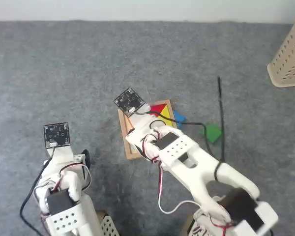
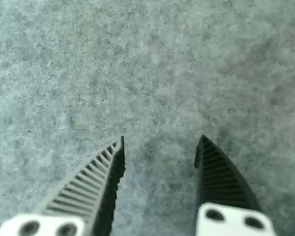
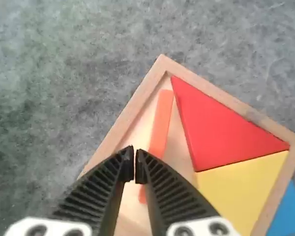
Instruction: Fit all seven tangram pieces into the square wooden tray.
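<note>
covering much of the wooden tray (image 1: pixel 130 149) is the right arm (image 1: pixel 187 157); its wrist view shows an orange piece (image 3: pixel 162 118) inside; right gripper (image 3: pixel 134 164) pressed together, left gripper (image 2: pixel 160 147) apart; basket (image 1: pixel 290 54) upper right.

Right arm (image 1: pixel 196 167) stretched forward, right gripper (image 3: pixel 134 156) pointing down, fingers pressed tip to tip. Left arm (image 1: pixel 64 191) tucked close, left gripper (image 2: pixel 160 142) spread wide, apparently hovering low.

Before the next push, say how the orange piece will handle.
The orange piece looks thin and straight-edged, so probably stiff and light. Its narrow showing face suggests it is tilted, so a nudge may topple it.
</note>
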Controlling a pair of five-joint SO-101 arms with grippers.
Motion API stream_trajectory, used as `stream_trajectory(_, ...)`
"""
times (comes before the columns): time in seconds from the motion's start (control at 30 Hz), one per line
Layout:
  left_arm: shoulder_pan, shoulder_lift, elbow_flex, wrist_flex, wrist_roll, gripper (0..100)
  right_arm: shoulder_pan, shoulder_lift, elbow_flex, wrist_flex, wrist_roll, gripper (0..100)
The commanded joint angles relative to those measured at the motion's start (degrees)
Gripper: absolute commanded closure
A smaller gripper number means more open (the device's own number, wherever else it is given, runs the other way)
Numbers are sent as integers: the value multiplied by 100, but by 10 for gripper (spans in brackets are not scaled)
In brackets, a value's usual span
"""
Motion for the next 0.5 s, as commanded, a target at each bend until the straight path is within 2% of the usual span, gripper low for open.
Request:
stream_trajectory(0.0, 9, -62, -31, 18, 53, 775, -22, 84, -79, -259, 114, 993)
stream_trajectory(0.47, 9, -62, -31, 18, 53, 775, 470, 189, -176, -215, 123, 993)
